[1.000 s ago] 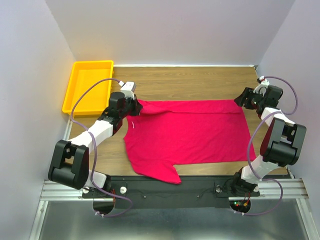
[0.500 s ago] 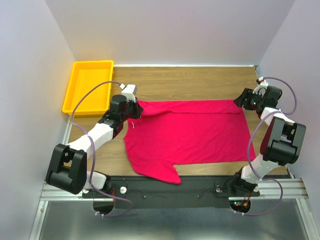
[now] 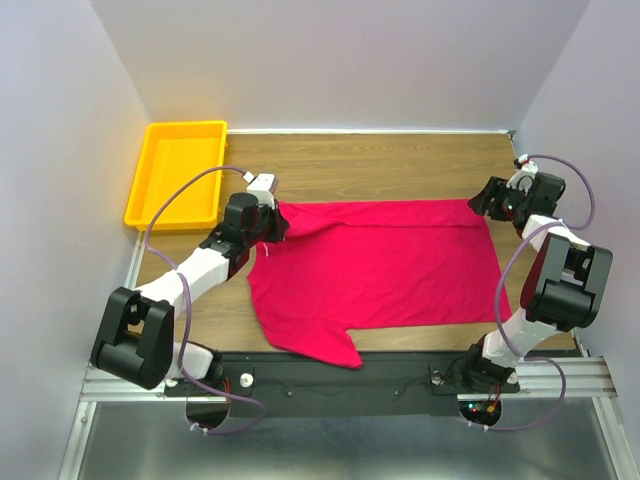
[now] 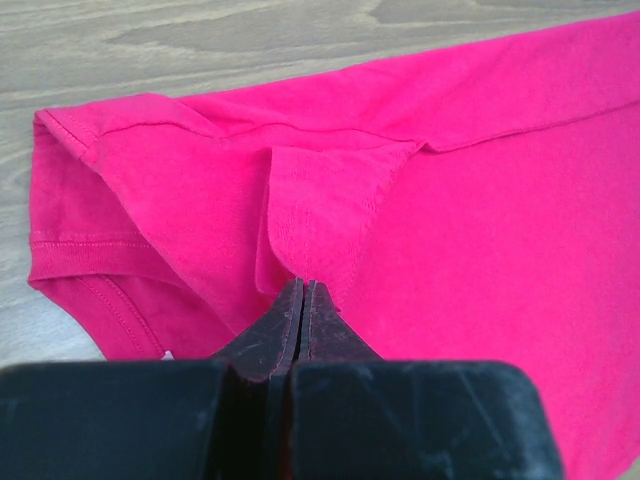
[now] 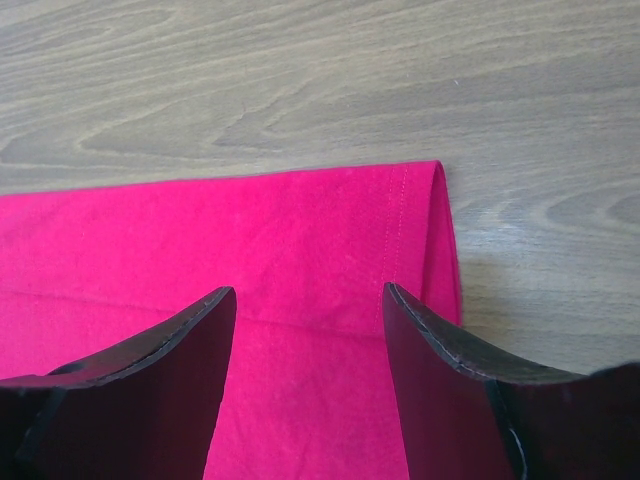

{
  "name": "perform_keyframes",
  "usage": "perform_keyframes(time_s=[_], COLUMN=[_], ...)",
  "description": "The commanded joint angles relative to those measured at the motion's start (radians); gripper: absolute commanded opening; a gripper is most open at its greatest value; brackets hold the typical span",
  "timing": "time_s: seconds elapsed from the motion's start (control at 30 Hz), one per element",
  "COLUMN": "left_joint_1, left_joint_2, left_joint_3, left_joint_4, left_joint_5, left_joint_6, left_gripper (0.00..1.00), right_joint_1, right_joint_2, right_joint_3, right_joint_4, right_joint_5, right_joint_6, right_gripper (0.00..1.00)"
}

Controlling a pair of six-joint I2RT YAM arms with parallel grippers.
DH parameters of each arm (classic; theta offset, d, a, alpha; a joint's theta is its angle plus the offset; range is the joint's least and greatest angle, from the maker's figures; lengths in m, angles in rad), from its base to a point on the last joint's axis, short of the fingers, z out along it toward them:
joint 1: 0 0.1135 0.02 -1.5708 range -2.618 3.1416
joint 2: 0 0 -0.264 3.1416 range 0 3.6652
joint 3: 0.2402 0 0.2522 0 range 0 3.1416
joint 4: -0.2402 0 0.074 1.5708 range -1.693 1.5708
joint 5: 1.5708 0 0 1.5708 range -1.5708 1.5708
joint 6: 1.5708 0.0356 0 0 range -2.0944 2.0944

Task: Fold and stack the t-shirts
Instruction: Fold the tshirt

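While the t-shirt (image 3: 380, 265) lies spread on the table (image 3: 400, 160), a fold is clamped by the left gripper (image 4: 303, 292). The right gripper (image 5: 307, 290) is held over a corner, jaws apart.

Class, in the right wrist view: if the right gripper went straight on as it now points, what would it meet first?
Most likely the red t-shirt, near its hemmed corner, framed by the open fingers of the right gripper. Bare wooden table lies beyond; the gripper's height above the fabric is unclear.
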Motion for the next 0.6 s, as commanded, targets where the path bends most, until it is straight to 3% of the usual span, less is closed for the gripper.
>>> perform_keyframes(time_s=[0.0,0.57], left_joint_1=[-0.018,-0.033], left_joint_2=[-0.043,-0.020], left_joint_3=[-0.011,-0.022], left_joint_4=[-0.002,-0.028], left_joint_5=[-0.006,-0.007], left_joint_6=[-0.013,-0.033], left_gripper=[0.00,0.00], right_joint_1=[-0.012,-0.015], right_joint_2=[0.004,0.006], right_joint_3=[0.010,0.010], right_joint_4=[0.018,0.017], right_joint_5=[-0.019,-0.024], right_joint_6=[0.000,0.001], right_gripper=[0.66,0.67])
